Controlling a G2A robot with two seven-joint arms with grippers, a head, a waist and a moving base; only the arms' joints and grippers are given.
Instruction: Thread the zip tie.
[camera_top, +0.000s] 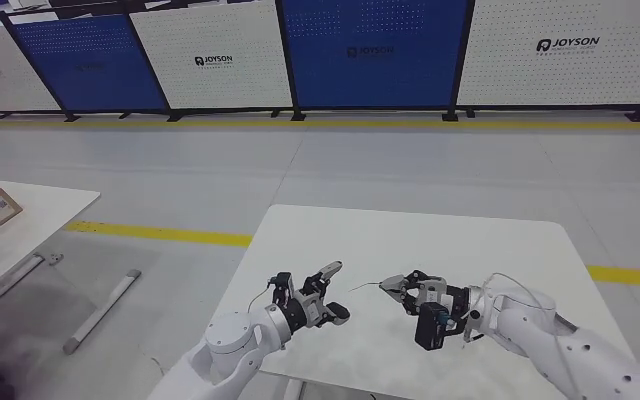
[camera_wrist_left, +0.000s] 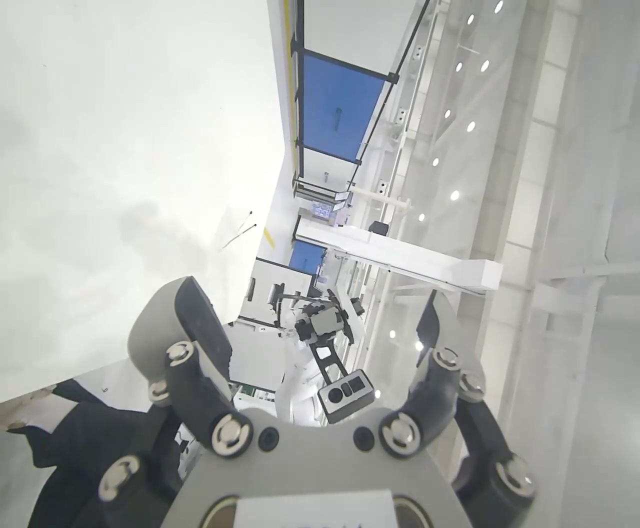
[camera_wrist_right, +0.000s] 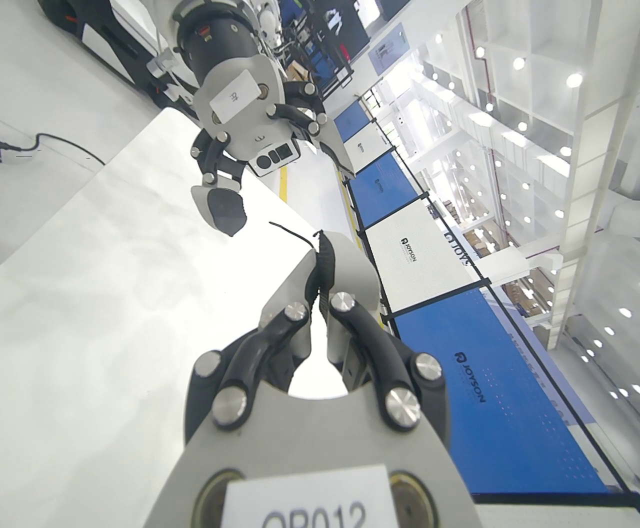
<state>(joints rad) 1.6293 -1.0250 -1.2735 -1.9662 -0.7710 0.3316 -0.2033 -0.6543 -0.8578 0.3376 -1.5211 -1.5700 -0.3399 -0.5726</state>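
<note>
A thin black zip tie sticks out from the tips of my right gripper, which is shut on it well above the white table. From the top, the zip tie points from the right gripper toward my left gripper, with a small gap between them. The left gripper is open with nothing between its fingers. It faces the right gripper head on. Seen from the right wrist, the left gripper hangs wide open beyond the tie's free end.
Two thin dark strands lie on the table near its right edge. Both grippers hover over the near half of the table. Blue and white partition panels stand across the floor behind.
</note>
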